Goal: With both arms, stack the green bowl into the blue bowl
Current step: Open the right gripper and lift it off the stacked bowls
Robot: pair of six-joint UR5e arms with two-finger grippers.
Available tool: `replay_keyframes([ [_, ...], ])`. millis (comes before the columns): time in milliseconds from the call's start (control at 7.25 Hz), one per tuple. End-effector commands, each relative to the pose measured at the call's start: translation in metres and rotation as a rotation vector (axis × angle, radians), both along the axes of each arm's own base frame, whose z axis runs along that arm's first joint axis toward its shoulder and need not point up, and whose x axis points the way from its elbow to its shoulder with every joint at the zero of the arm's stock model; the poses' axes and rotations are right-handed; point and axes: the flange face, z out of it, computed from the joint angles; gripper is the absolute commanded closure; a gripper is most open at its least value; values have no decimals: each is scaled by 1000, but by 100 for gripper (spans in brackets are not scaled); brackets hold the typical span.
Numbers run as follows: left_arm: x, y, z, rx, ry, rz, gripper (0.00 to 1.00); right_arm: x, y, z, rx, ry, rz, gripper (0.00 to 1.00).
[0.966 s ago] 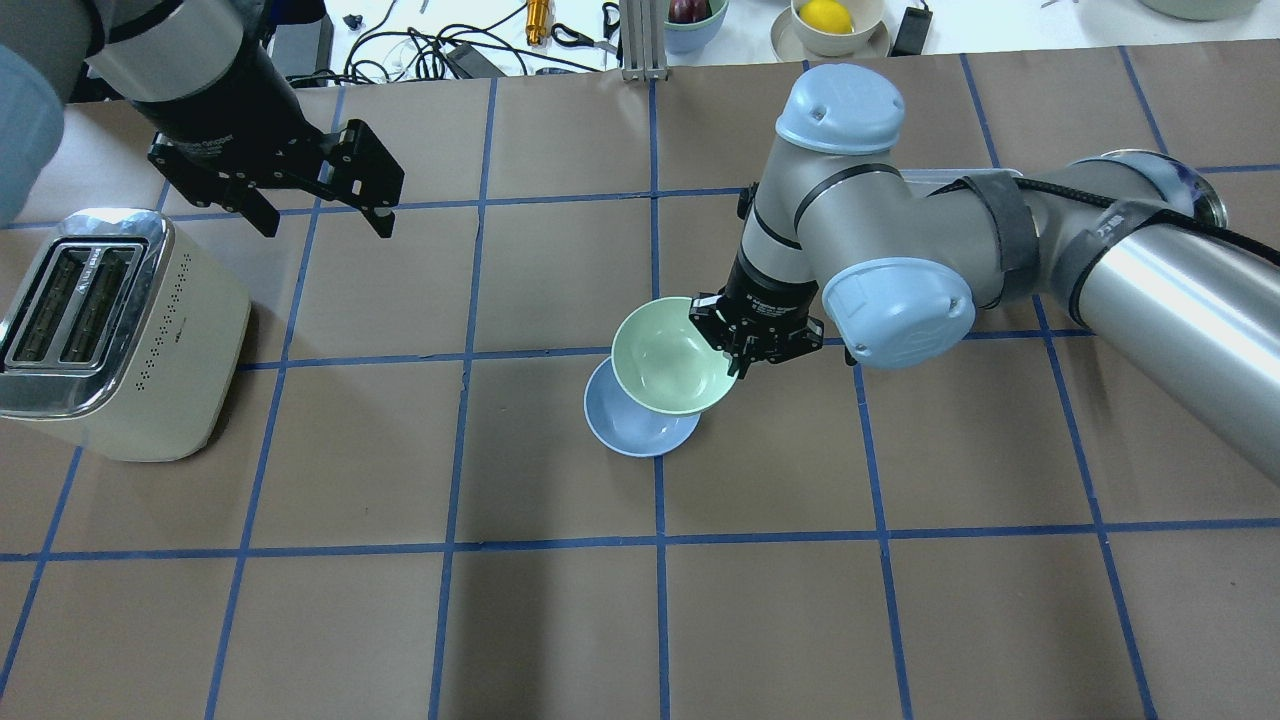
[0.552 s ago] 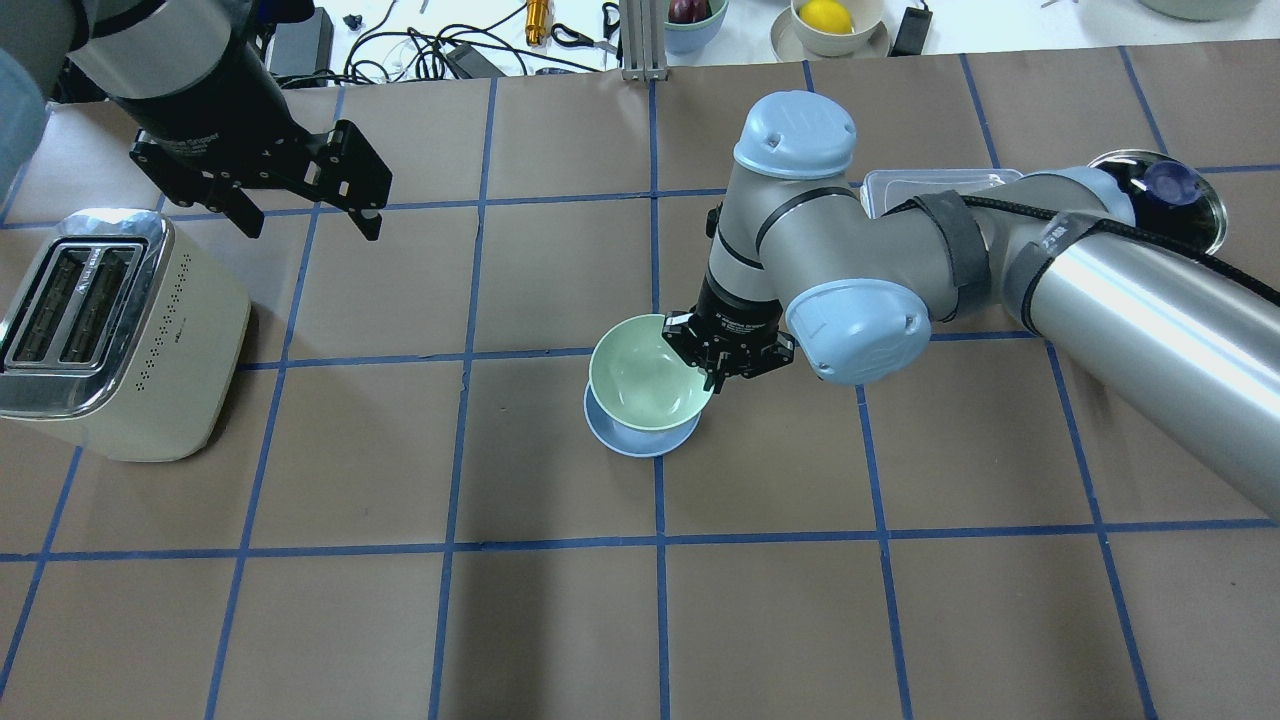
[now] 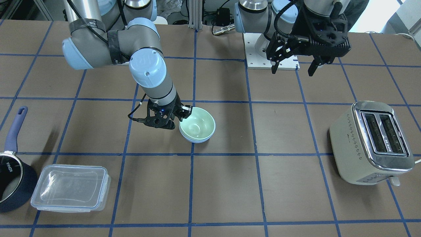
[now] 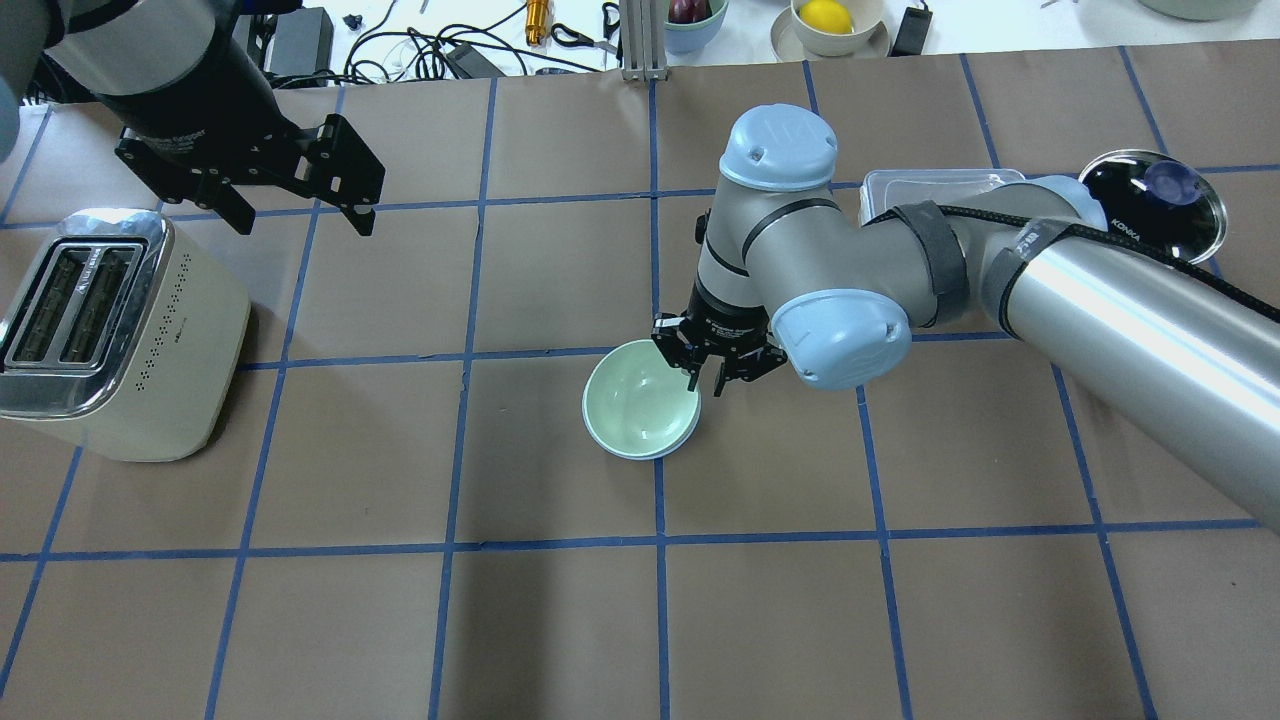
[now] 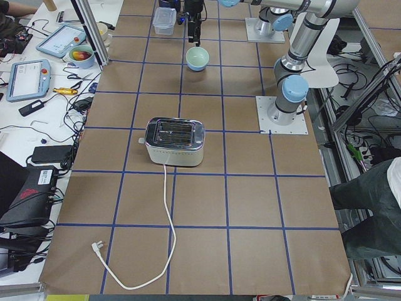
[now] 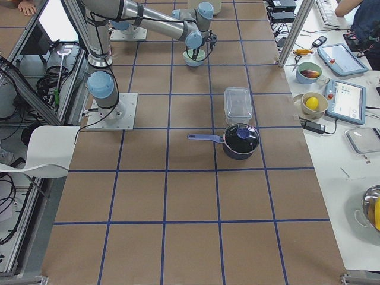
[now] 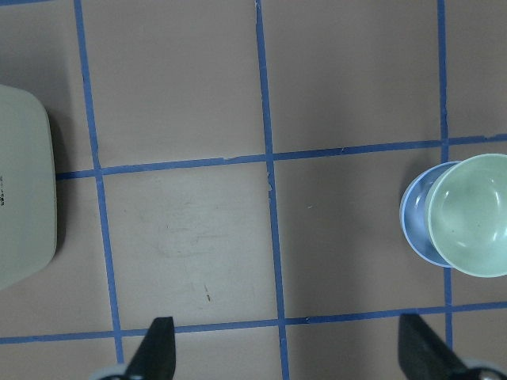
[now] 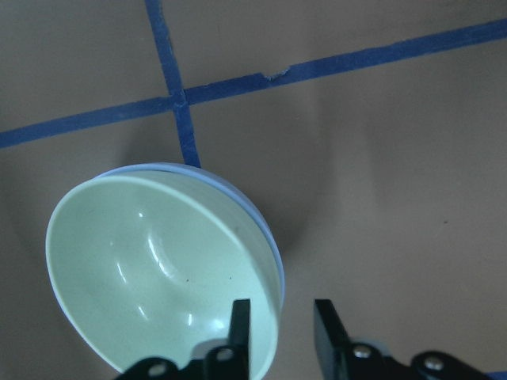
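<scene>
The pale green bowl (image 4: 640, 398) sits nested inside the light blue bowl (image 4: 652, 455) near the table's middle; only a thin blue rim shows under it. My right gripper (image 4: 705, 385) is open, one finger inside and one outside the green bowl's rim on its right side. In the right wrist view the green bowl (image 8: 150, 269) rests in the blue bowl (image 8: 198, 168), with gaps between the rim and both fingers of the gripper (image 8: 281, 332). My left gripper (image 4: 300, 225) is open and empty, high at the far left. It sees both bowls (image 7: 471, 214) from above.
A cream toaster (image 4: 110, 330) stands at the left, below my left gripper. A clear lidded container (image 3: 69, 187) and a dark saucepan (image 3: 13, 191) sit behind my right arm on the right side. A white cord (image 5: 164, 207) trails from the toaster.
My right gripper carried the green bowl left and down into the blue bowl, then its fingers parted off the rim. My left gripper drifted slightly left.
</scene>
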Motion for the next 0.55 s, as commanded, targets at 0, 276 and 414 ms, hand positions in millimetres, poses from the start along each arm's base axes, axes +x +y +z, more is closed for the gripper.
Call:
replay_keyframes([
  [0, 5, 0, -2, 2, -1, 10, 0, -17, -17, 28, -68, 55, 27, 0],
  [276, 6, 0, -2, 4, -3, 13, 0, -21, -26, 99, -124, 89, 73, 0],
  [414, 5, 0, -3, 7, -3, 12, 0, -27, -27, 146, -127, 97, 159, 0],
])
